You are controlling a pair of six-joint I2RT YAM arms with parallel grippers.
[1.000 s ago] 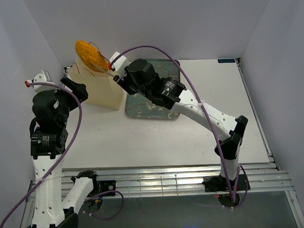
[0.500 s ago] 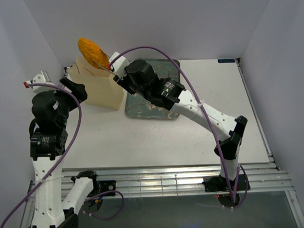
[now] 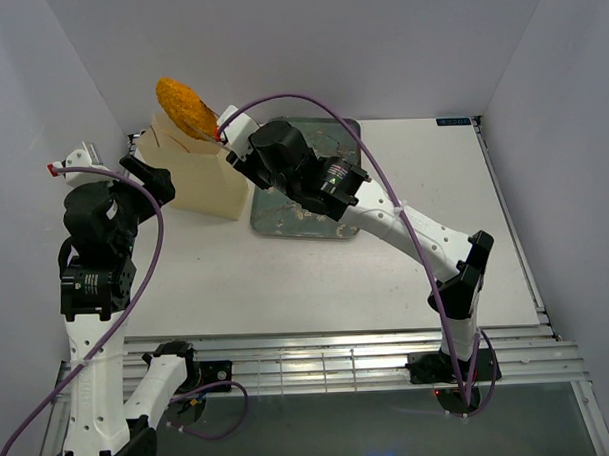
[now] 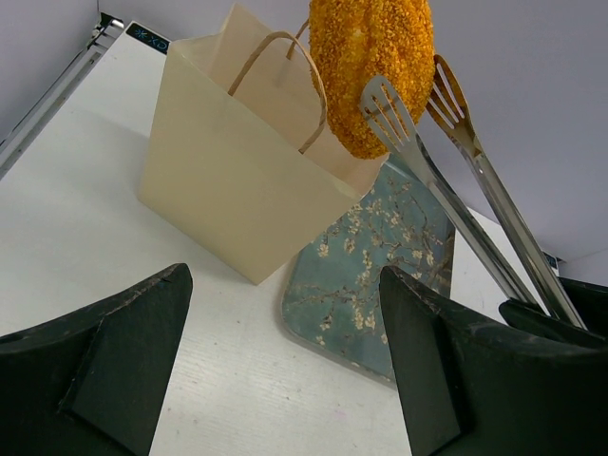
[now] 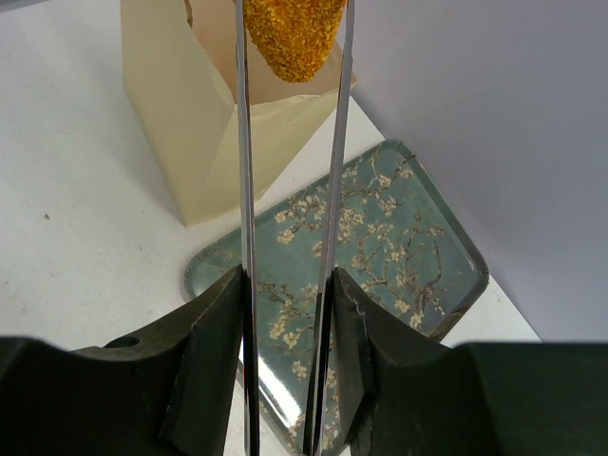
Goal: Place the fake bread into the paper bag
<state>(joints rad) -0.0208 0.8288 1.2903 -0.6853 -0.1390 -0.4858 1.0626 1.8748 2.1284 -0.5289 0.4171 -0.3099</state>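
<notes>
A big orange oval loaf of fake bread (image 3: 185, 104) (image 4: 370, 66) (image 5: 293, 38) hangs pinched between the tips of metal tongs (image 4: 446, 180) (image 5: 242, 190), right over the open mouth of the cream paper bag (image 3: 198, 177) (image 4: 228, 180) (image 5: 190, 123). The bag stands upright with its tan cord handles up. My right gripper (image 3: 234, 145) (image 5: 285, 280) is shut on the tongs' two arms, beside the bag's right edge. Left of the bag, my left gripper (image 3: 151, 176) (image 4: 283, 275) is open and holds nothing.
The floral grey-green tray (image 3: 309, 213) (image 4: 380, 275) (image 5: 380, 247) lies flat just right of the bag, touching or nearly touching its base, with my right arm above it. White walls close in at the left, back and right.
The loaf in the tongs has shifted slightly over the bag, then held still. The left arm has not moved.
</notes>
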